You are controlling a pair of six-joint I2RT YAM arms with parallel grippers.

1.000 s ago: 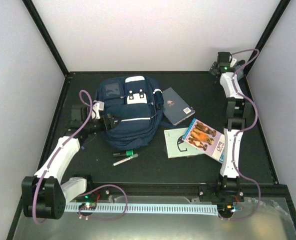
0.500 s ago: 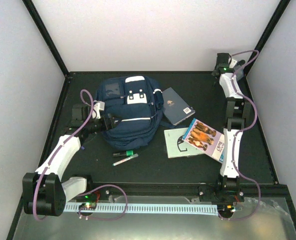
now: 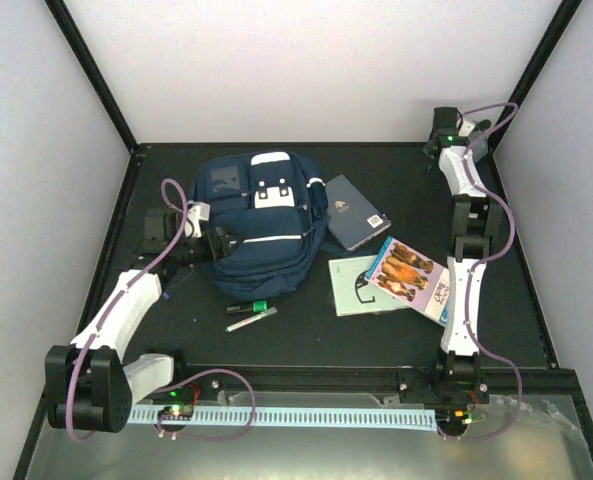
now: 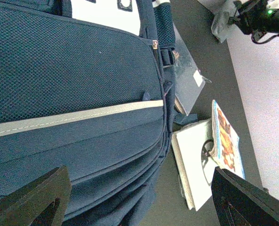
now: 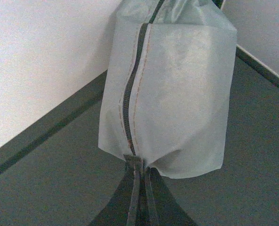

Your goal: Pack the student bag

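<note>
Now: right tool (image 5: 138,162) tight on grey pouch (image 5: 177,94), left tool (image 4: 140,179) spread by student bag (image 4: 73,70).

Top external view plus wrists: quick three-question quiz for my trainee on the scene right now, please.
1. True or false: the left gripper is shut on the student bag.
2. The right gripper pinches: A) a cup, B) the grey pouch, C) a spoon.
3. Which lies on top, the colourful book or the white booklet?
Key: 1 false, the left gripper stands open at the student bag; 2 B; 3 the colourful book.
</note>
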